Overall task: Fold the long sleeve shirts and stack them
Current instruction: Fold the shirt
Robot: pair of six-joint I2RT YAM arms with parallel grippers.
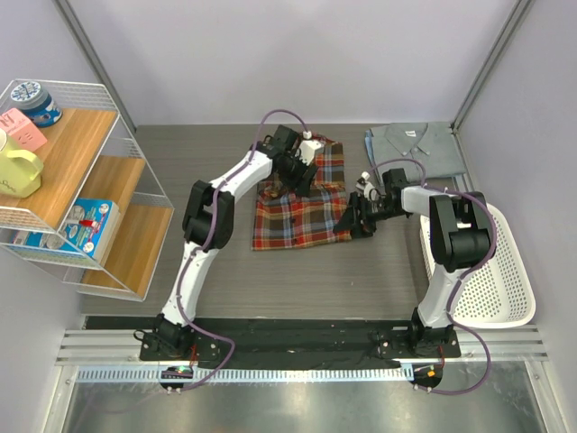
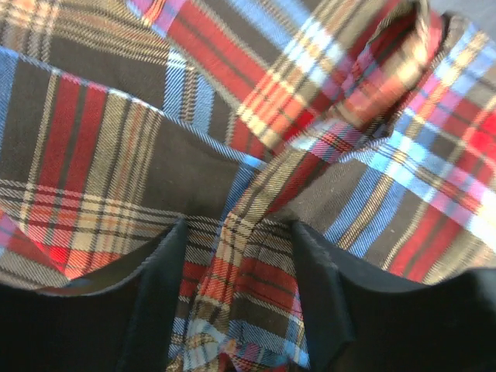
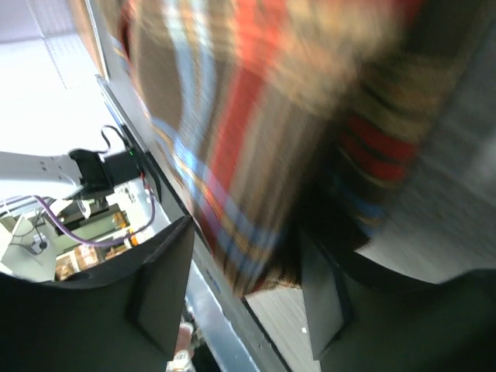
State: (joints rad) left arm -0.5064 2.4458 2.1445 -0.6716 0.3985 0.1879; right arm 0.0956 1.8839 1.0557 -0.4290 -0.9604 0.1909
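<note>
Nearest, both arms are bolted to a black base plate [image 1: 297,336] behind a pale slotted metal rail [image 1: 270,373]. Beyond lies the table [image 1: 270,280], dark grey with a fine wood grain, closed in by plain pale walls. At the near right stands a white plastic mesh basket [image 1: 509,293] with rounded corners.

In mid-table the plaid shirt [image 1: 297,221] lies spread, a soft woven flannel in red, brown, blue and yellow. The right hand [image 1: 361,213] is at its right edge. Its wrist view is blurred: black fingers apart, plaid between them, grip impossible to judge. The left hand [image 1: 302,167] is at the far part of the shirt. Its fingers [image 2: 167,263] straddle a bunched fold, but do not yet pinch it.

The grey-blue shirt [image 1: 419,144], plain and collared, lies folded in the far right corner. A white wire shelf [image 1: 122,271] with wooden boards stands at left and holds a yellow mug [image 1: 18,171]. The small boxes' print is unreadable.
</note>
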